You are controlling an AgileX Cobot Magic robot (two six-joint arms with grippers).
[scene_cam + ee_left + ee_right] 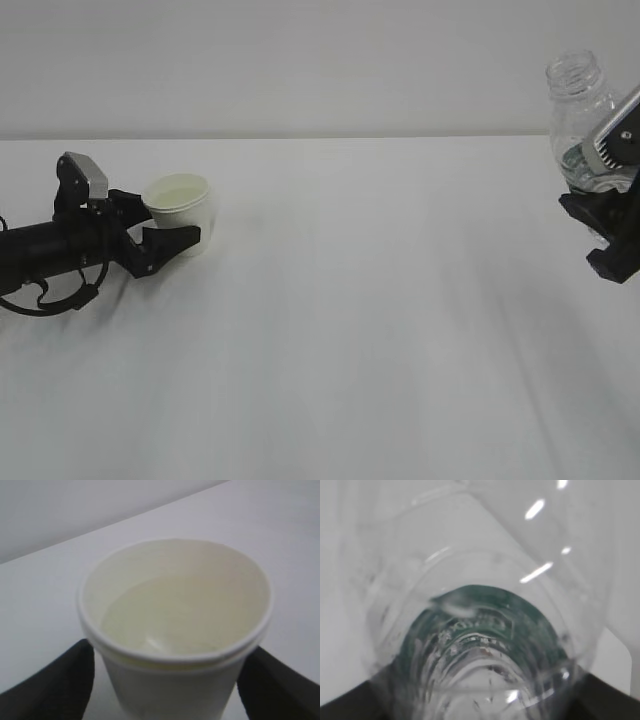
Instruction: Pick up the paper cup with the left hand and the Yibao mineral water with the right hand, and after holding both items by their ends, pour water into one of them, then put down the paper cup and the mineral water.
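Standing upright on the white table (350, 330) at the far left, the cup (183, 208) holds pale liquid partway up its yellowish inside. The left gripper (165, 235) lies low along the table with its black prongs spread wide to either side of the cup's lower wall; in the left wrist view the fingers (50, 690) sit just beside the cup (175, 630), with white gaps showing, so they are not pressing on it. At the far right edge, the right gripper (600, 195) is clamped on the bottle (582, 115), held above the table, tilted, with its capless neck pointing up and left. The right wrist view looks up the clear ribbed bottle (485, 630), green label visible through the plastic.
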